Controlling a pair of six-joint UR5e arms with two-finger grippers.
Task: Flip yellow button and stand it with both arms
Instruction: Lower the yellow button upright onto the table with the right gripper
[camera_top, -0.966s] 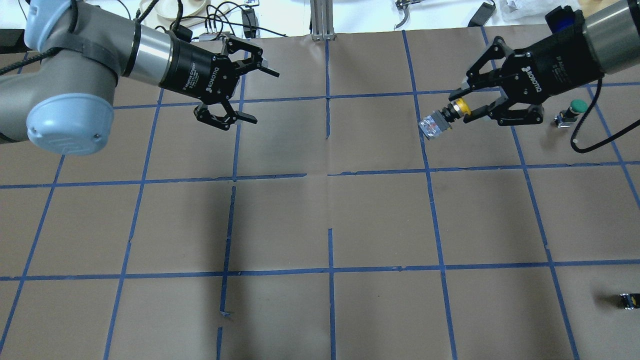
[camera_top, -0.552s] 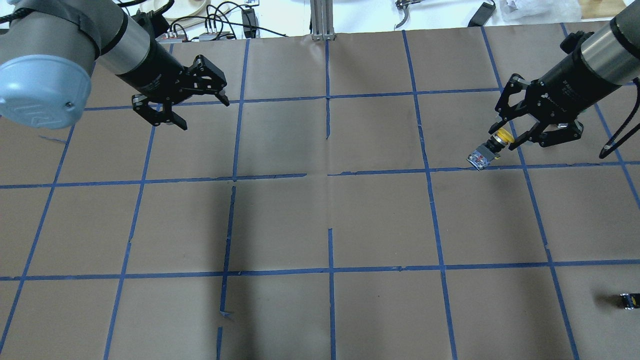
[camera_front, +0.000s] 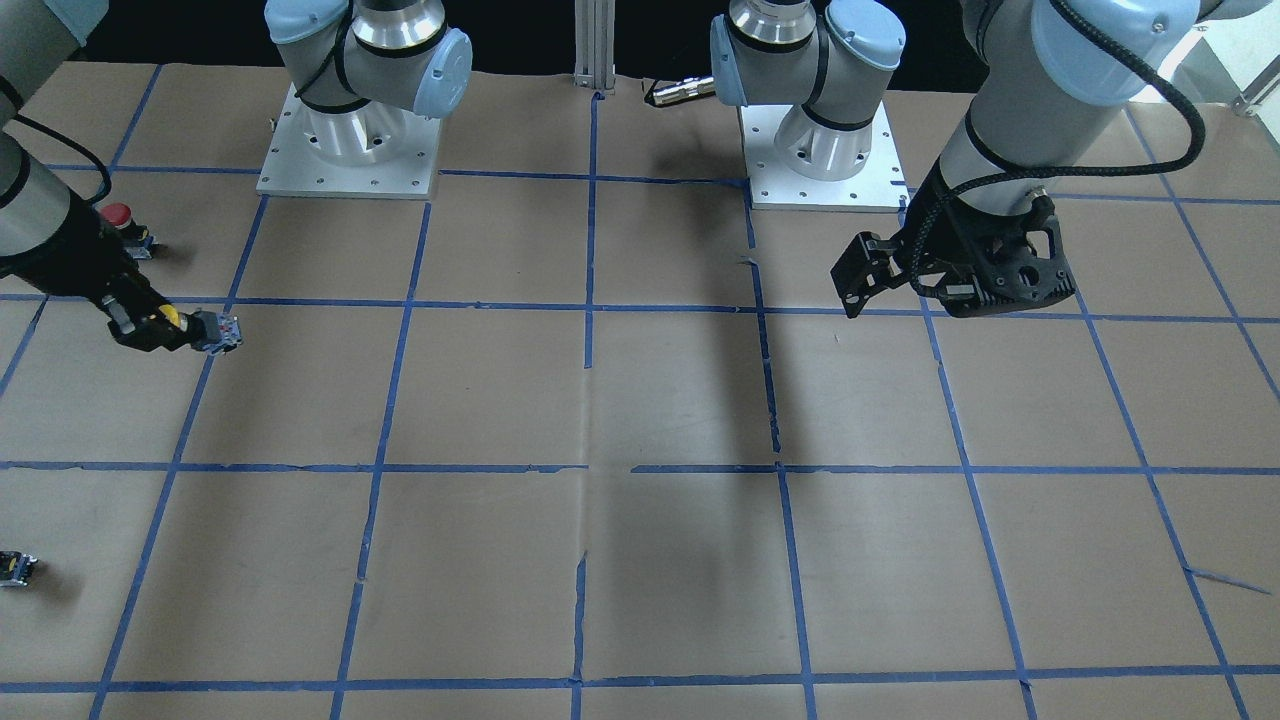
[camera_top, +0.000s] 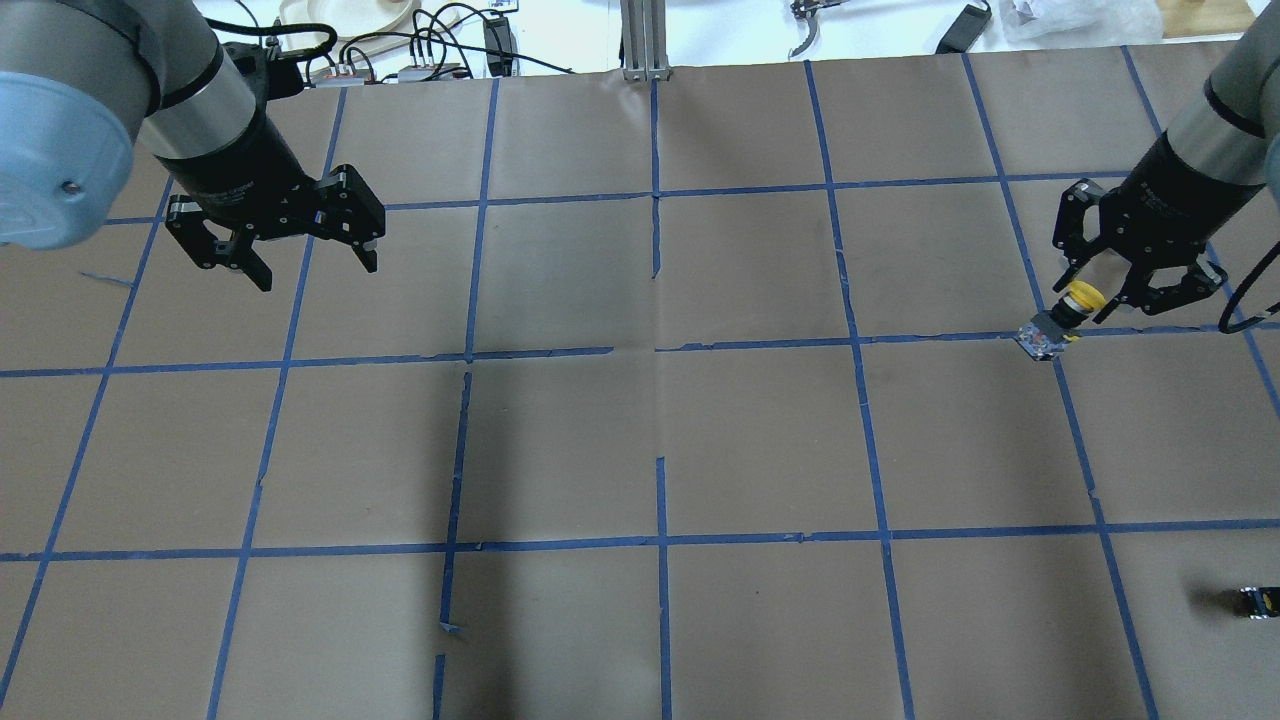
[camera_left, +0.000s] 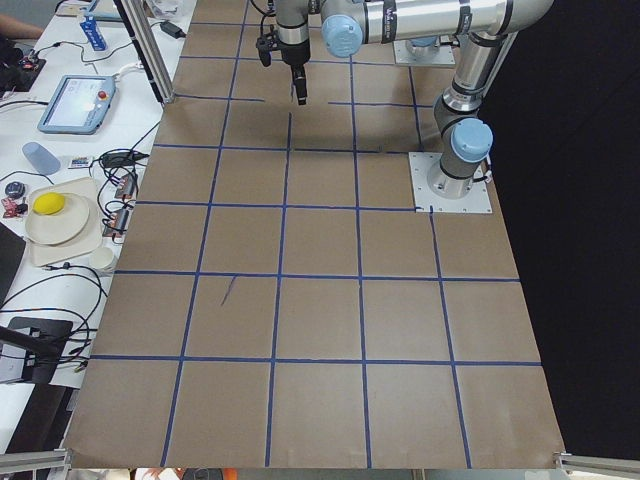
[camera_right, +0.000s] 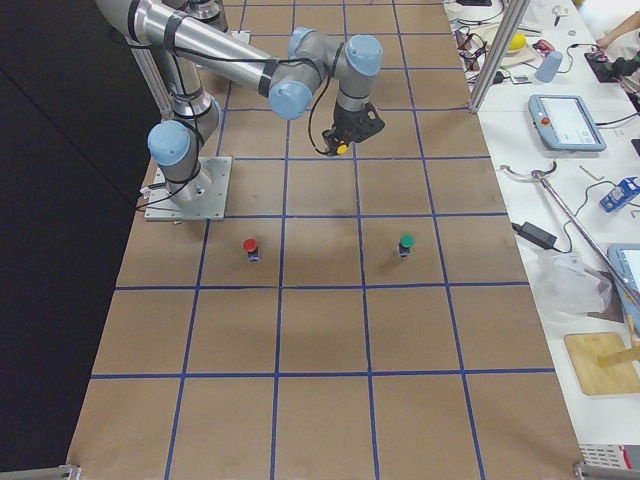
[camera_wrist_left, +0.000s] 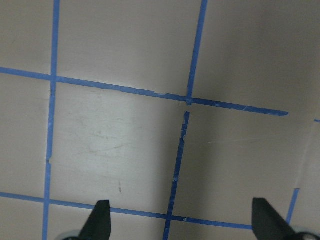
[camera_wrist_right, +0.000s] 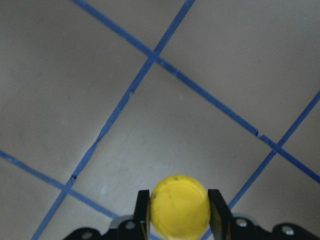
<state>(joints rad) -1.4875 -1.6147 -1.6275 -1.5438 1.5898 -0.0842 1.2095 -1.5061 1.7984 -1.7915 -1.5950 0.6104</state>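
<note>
One thing held: the yellow button (camera_top: 1060, 318), pinched by its cap, grey body poking out past the fingertips, tilted
Right gripper (camera_top: 1085, 298): clamped on that cap, hanging near the red button (camera_front: 117, 214), on the side away from the robot's bases
Left gripper (camera_top: 317, 272): fingers wide apart, nothing in them, way across the table (camera_top: 760, 440) from the red button

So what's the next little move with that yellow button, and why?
Probably ease the right pincer further sideways, away from the left one, while lowering the yellow button, still in the air. The pincer is clamped on the cap, body pointing down at a tilt and apparently not yet resting, while the left pincer hangs open far away.
</note>
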